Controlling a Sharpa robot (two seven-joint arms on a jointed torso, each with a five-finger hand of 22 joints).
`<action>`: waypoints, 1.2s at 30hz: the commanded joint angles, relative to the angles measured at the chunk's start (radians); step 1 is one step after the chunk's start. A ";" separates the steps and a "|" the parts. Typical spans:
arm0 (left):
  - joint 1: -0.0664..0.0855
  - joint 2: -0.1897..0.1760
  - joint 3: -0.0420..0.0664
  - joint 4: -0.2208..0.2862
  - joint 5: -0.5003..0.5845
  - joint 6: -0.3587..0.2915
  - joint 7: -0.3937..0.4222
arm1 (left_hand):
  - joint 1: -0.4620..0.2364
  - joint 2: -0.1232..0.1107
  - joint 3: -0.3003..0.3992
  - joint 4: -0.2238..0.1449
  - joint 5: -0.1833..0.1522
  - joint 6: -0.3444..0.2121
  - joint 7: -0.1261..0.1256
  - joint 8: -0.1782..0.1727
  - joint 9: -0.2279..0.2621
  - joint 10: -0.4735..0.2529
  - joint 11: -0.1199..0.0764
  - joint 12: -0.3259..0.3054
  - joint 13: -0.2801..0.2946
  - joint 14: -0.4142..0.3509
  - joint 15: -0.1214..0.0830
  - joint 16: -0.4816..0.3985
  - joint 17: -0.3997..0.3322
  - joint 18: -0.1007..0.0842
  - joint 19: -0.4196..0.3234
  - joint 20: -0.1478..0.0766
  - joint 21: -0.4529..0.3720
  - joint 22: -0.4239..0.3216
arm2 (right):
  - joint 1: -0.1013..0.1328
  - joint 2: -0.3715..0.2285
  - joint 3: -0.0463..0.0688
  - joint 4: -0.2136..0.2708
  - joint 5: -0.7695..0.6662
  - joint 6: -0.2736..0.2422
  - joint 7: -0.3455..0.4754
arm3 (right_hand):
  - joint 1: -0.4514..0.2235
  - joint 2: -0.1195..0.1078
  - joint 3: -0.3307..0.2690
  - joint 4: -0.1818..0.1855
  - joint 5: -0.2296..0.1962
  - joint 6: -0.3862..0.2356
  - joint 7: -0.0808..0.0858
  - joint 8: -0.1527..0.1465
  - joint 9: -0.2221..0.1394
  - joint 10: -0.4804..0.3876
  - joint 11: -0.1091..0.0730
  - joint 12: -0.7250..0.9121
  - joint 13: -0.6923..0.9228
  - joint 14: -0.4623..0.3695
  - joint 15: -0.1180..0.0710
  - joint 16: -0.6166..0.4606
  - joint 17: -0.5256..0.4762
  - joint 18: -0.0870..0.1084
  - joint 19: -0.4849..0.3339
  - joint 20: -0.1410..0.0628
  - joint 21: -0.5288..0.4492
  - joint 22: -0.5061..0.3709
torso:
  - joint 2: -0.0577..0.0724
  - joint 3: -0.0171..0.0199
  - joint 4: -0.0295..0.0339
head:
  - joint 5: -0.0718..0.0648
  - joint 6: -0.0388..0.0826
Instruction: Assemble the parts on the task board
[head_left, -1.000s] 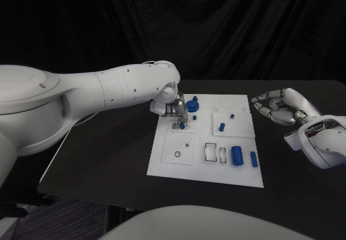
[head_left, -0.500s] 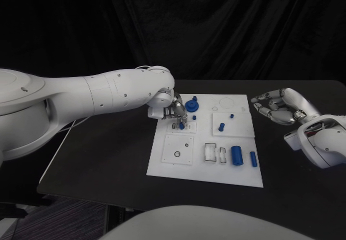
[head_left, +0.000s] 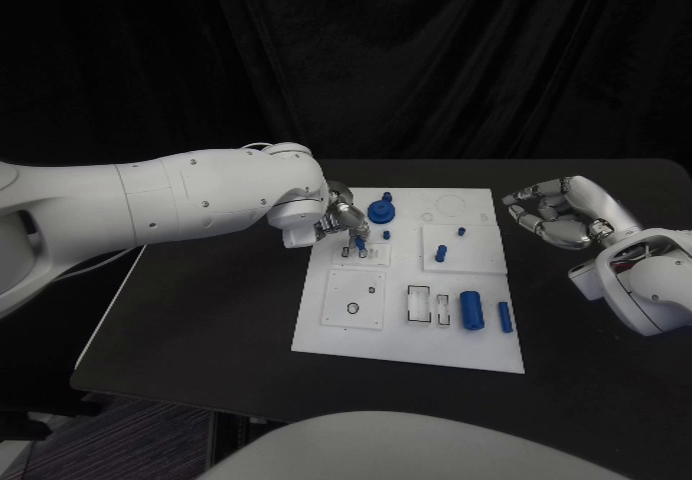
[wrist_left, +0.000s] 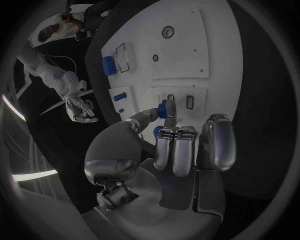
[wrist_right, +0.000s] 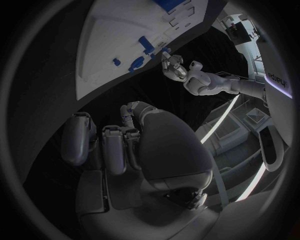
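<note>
The white task board (head_left: 411, 335) lies mid-table. My left hand (head_left: 343, 222) hovers over its far left corner, pinching a small blue part (wrist_left: 164, 108) between thumb and a fingertip, just above two small slots (wrist_left: 190, 102) in the board. A blue knob (head_left: 382, 211) stands close beside the hand. A small blue peg (head_left: 387, 235), a blue piece (head_left: 443, 252) on the raised square plate, a thick blue cylinder (head_left: 470, 308) and a thinner one (head_left: 506, 317) also sit on the board. My right hand (head_left: 557, 215) rests off the board's right edge, fingers curled in, holding nothing.
The black table (head_left: 216, 320) runs wide to the left of the board and also to its right. The left arm (head_left: 173, 205) reaches across the table's left side. In the right wrist view the board (wrist_right: 119, 30) and the left hand (wrist_right: 176, 67) lie beyond the curled fingers (wrist_right: 115, 145).
The left arm has swung lower and further left, while its hand has stayed over the board's far left corner with the blue part. The right hand has not moved.
</note>
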 joint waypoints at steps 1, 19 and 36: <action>-0.005 -0.029 0.000 0.042 -0.058 -0.182 0.093 | -0.010 0.002 0.114 -0.108 0.003 0.016 -0.027 0.007 0.009 0.105 -0.008 0.004 0.263 0.106 -0.007 0.003 0.263 0.009 -0.003 -0.005 -0.005 0.180 | -0.002 -0.003 0.001 0.004 -0.001 -0.003 -0.015 | -0.013 -0.001 0.005 0.001 0.004 -0.001 0.000 -0.002 -0.001 0.071 0.006 -0.004 0.232 0.078 0.002 -0.007 0.193 0.006 -0.008 0.001 -0.003 0.114 | 0.000 0.0001 -0.0001 | -0.002 0.000; -0.129 -0.145 0.000 0.186 -0.265 -0.558 0.236 | -0.013 -0.004 0.110 -0.067 -0.045 0.009 -0.032 0.024 0.037 0.105 -0.012 0.004 0.263 0.106 -0.010 0.003 0.263 0.009 -0.002 -0.009 -0.007 0.180 | -0.002 -0.005 0.001 0.003 -0.001 -0.013 -0.010 | -0.013 -0.002 0.005 -0.001 0.005 0.000 0.000 -0.002 -0.001 0.071 0.006 -0.003 0.232 0.078 0.002 -0.006 0.194 0.006 -0.008 0.001 -0.004 0.114 | -0.001 0.0014 -0.0016 | -0.002 0.000; -0.211 -0.132 0.000 0.187 -0.283 -0.623 0.272 | -0.012 -0.006 0.105 -0.049 -0.041 0.005 -0.031 0.024 0.041 0.105 -0.012 0.004 0.263 0.106 -0.011 0.003 0.263 0.011 -0.006 -0.010 -0.017 0.177 | -0.002 -0.005 0.001 0.004 -0.001 -0.018 -0.007 | -0.013 -0.002 0.005 -0.001 0.005 0.000 0.000 -0.002 -0.001 0.071 0.006 -0.003 0.232 0.078 0.002 -0.006 0.194 0.006 -0.008 0.001 -0.004 0.114 | 0.000 0.0007 -0.0035 | 0.004 0.000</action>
